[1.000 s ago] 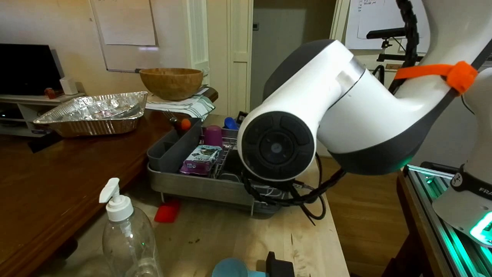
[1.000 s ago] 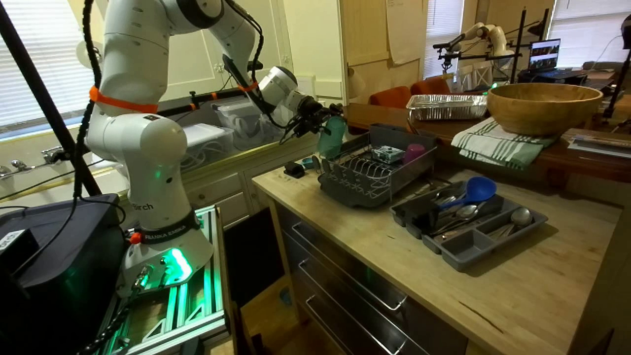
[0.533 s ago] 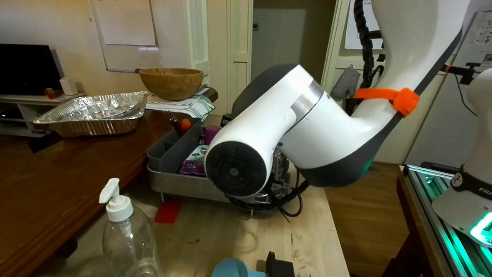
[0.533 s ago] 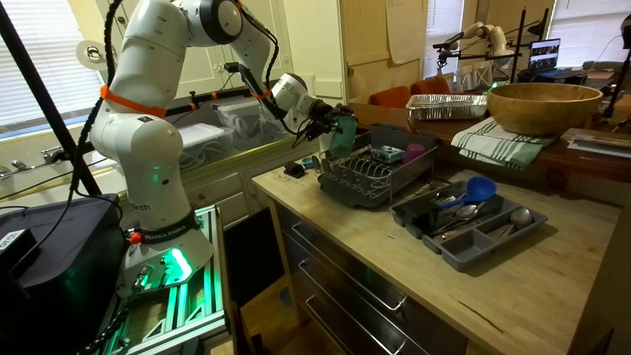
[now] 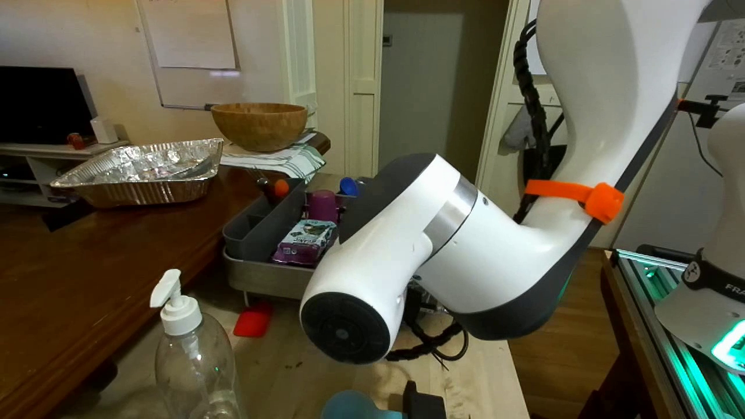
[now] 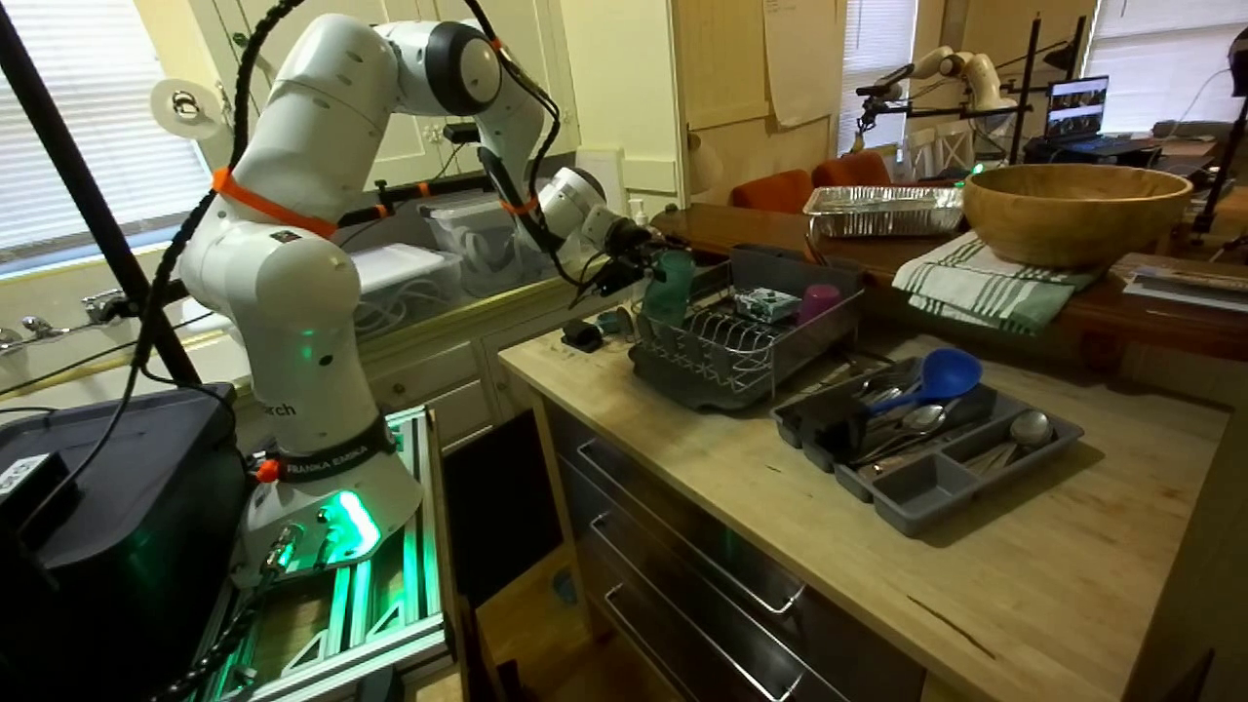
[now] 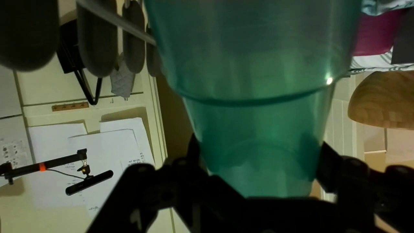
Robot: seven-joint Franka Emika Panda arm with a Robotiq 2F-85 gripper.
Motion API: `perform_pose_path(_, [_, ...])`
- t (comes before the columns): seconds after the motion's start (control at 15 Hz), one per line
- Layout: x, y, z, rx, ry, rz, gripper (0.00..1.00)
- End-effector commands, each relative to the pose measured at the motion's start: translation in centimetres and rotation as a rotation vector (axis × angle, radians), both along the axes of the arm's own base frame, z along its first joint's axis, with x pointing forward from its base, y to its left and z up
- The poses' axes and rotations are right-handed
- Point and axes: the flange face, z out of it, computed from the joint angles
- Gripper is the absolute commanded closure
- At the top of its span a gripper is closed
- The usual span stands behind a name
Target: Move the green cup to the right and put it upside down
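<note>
The green cup [image 6: 668,291] is held over the near-left end of the dish rack [image 6: 702,390] in an exterior view. My gripper [image 6: 665,252] grips it near its narrow base, at the top. In the wrist view, which stands upside down, the fingers [image 7: 331,168] press on both sides of the green cup [image 7: 255,123], and its wide end points away from me toward the rack. So the cup hangs mouth down, slightly tilted. Its rim is cut off there, and I cannot tell whether it touches the rack. In an exterior view the arm [image 5: 372,279] hides the cup and gripper.
The dish rack holds a purple cup [image 5: 322,206] and a snack packet [image 5: 305,240]. A cutlery tray [image 6: 926,448] with a blue ladle [image 6: 951,374] stands beside it. A light blue round object [image 5: 349,405] and a soap bottle [image 5: 195,361] stand at the other end.
In an exterior view, the gripper and green cup first moved right toward the rack, then down and slightly back left. The cup stayed in the grip.
</note>
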Motion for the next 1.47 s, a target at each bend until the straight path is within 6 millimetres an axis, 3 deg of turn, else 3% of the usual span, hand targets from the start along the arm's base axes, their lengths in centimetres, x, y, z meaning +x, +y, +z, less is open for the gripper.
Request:
perform_pose_path(0.0, [-0.1, 0.0, -1.0, -0.035, 0.059, -0.044, 0.46])
perform_pose_path(0.47, [0.8, 0.5, -3.9, -0.051, 0.135, -0.036, 0.46])
perform_pose_path(0.53, [0.9, 0.5, -3.9, -0.056, 0.14, -0.04, 0.05])
perform_pose_path(0.73, [1.1, 0.9, -3.1, -0.023, 0.149, -0.041, 0.0])
perform_pose_path(1.13, [0.1, 2.2, 3.1, 0.099, 0.093, -0.076, 0.0])
perform_pose_path(1.4, [0.8, 1.3, 8.6, 0.198, -0.034, -0.115, 0.0])
